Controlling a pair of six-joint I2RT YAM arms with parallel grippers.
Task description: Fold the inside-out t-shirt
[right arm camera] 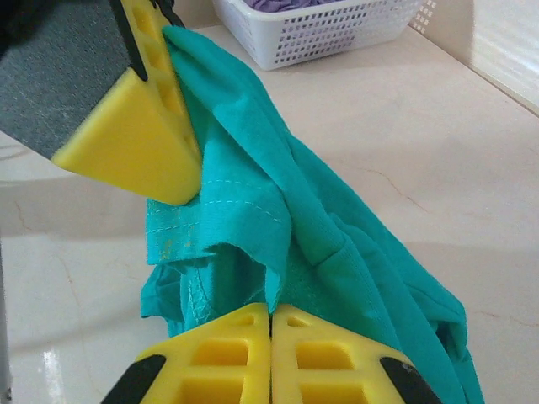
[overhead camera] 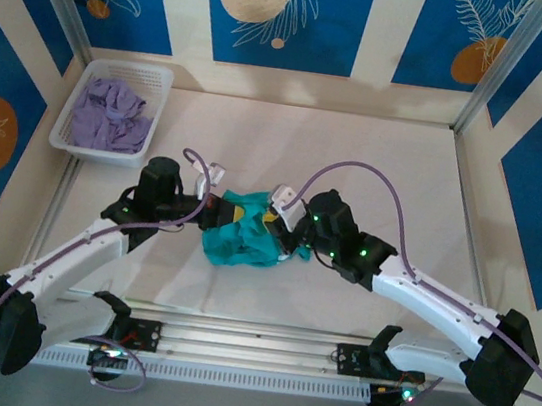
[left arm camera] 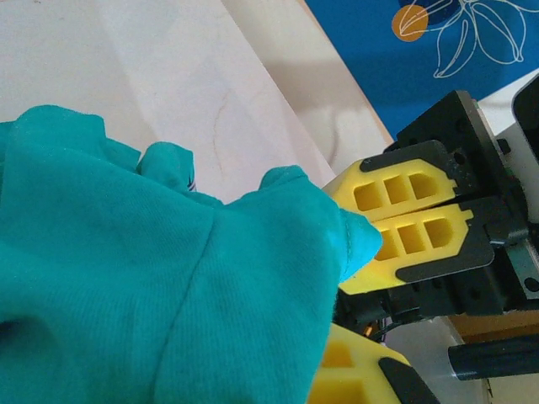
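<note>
Basket: a white plastic lattice basket (overhead camera: 160, 112) is sitting at the far left corner of the pale stone-patterned surface (overhead camera: 357, 165). It is holding a crumpled pale lavender garment (overhead camera: 112, 115). The right wrist view is catching its perforated wall (right arm camera: 337, 29) beyond the shirt.

Left gripper: the left gripper (overhead camera: 215, 211) is reaching in from the left. It is clenched on the left side of the teal-green soft fabric t-shirt (overhead camera: 240, 242).

Left gripper, closer: the right wrist view is adding one yellow finger (right arm camera: 139, 135) with cloth running up behind it, a detail too small to tell from above.

T-shirt: it is held up bunched above mid-surface, between the two grippers and well apart from the basket. From the right wrist, the cloth (right arm camera: 337, 227) is sloping from the left gripper's finger down towards the near fingers, with pale stitching along a hem (right arm camera: 227, 206).

T-shirt, left wrist view: the cloth (left arm camera: 168, 278) is covering the left half, with one corner reaching the right gripper (left arm camera: 396, 225).

Right gripper: the right gripper (overhead camera: 278, 226) is coming in from the right and is clamped on the t-shirt's right edge. Its own camera is showing the yellow fingers (right arm camera: 219, 353) meeting without a gap, with a fold dropping into the seam between them.
</note>
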